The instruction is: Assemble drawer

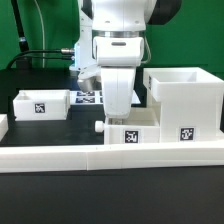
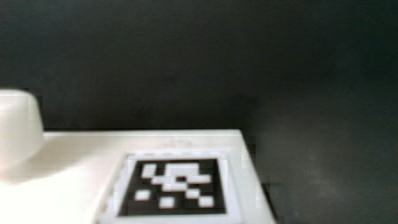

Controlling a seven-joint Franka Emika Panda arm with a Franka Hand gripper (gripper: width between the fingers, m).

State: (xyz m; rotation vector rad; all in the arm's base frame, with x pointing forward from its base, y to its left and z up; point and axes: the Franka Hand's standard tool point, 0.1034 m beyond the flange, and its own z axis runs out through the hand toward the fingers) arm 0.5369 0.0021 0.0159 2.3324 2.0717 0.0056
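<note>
1. I am holding my tool (image 1: 118, 104) pointing straight down over the middle of the table (image 1: 110, 198), with its lower end dipping into the near tray (image 1: 152, 134).
2. My fingertips are hiding behind that tray's wall, so I cannot tell whether the tool is spread or pressed together, or whether it is touching anything.
3. The near tray is lying just behind the long wall bar (image 1: 60, 156), showing a square tag (image 1: 130, 137) on its front face and pointing its knob (image 1: 98, 127) toward the exterior view's left.
4. The housing (image 1: 185, 100) is standing upright with its open side up at the exterior view's right, close against the near tray. They are touching.
5. The other tray (image 1: 40, 104) is sitting at the exterior view's left, well apart from the housing.
6. The marker board (image 1: 88, 98) is lying flat behind my tool.
7. My wrist camera is looking down on a white part carrying a tag (image 2: 175, 186), with dark table (image 2: 267, 70) beyond it and a blurred, rounded white shape (image 2: 15, 128) beside it.
</note>
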